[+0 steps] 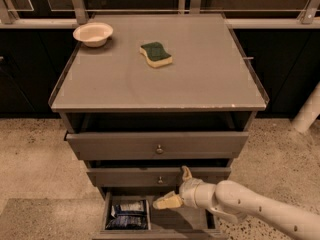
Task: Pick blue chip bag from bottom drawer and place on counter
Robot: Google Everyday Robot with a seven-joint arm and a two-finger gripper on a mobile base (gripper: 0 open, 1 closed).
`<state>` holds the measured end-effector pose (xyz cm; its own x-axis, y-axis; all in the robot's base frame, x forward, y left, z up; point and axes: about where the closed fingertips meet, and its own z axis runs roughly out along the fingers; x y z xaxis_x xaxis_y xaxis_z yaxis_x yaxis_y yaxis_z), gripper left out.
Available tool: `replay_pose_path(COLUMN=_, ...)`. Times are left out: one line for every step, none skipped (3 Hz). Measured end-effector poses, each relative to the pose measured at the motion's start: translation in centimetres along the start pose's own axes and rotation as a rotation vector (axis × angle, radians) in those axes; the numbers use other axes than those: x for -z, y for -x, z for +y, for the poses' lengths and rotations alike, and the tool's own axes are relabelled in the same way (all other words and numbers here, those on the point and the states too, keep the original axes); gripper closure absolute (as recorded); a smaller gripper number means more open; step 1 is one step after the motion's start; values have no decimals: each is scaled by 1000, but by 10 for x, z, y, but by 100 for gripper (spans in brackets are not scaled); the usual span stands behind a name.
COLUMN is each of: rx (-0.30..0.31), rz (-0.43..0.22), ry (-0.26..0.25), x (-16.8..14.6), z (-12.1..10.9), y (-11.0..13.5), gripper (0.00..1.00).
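Speckled floor [30, 149] surrounds the bottom drawer [176, 223], which is pulled out so the blue chip bag [129, 215] lying flat in its left half can be reached. Just right of the bag hangs the gripper [171, 187], fingers spread wide and empty, probably lining up a grasp. Beyond, the counter [200, 79] carries a sponge [156, 54] and a bowl [93, 33]; its front looks the likeliest landing spot.

Counter [200, 86]: cream bowl [93, 33] at back left corner; green-and-yellow sponge [156, 53] toward the back. Bottom drawer [182, 223]: standing open, blue chip bag [129, 215] at its left end. Gripper [171, 188]: above the drawer, just right of the bag, fingers spread.
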<state>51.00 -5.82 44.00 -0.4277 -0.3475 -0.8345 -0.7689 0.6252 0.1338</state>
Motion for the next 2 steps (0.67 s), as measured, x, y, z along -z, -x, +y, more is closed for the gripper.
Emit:
replay_pose_path(rx=-18, rz=-9, ry=-2, x=0, z=1, y=0, gripper=0)
replay_pose_path(rx=-17, rz=-9, ry=-2, x=1, z=1, y=2, gripper=0)
